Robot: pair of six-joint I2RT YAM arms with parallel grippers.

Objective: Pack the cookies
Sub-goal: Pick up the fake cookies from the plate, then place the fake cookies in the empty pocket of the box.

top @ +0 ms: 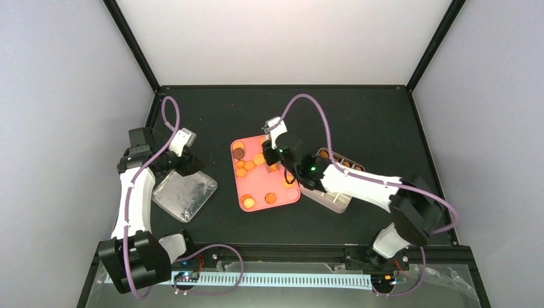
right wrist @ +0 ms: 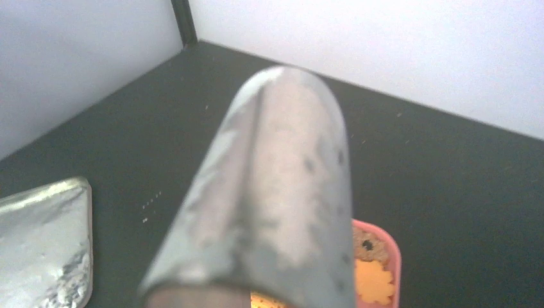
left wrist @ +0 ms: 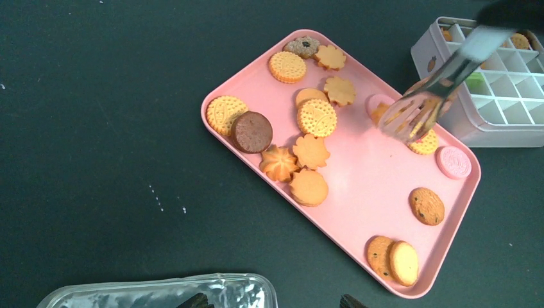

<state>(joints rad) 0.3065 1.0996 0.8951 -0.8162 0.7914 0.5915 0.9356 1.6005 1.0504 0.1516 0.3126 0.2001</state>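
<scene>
Right claw [top: 272, 156] clamped on metal tongs [left wrist: 459, 61], tips over cookies [left wrist: 317, 118] on the pink tray [left wrist: 365, 186] mid-frame, divided tin [left wrist: 507, 96] upper right, left claw [top: 182, 159] by clear lid [top: 185, 196] at lower left, its grip unclear

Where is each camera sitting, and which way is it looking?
Top camera: high behind the robot, looking down at the table; the left arm and right arm show.
Left wrist: looks down on the pink tray of cookies; only its fingertips peek in below.
Right wrist: looks along the blurry tongs toward the table's far corner; no fingers visible.
Shared: both wrist views catch the tray and tongs.
</scene>
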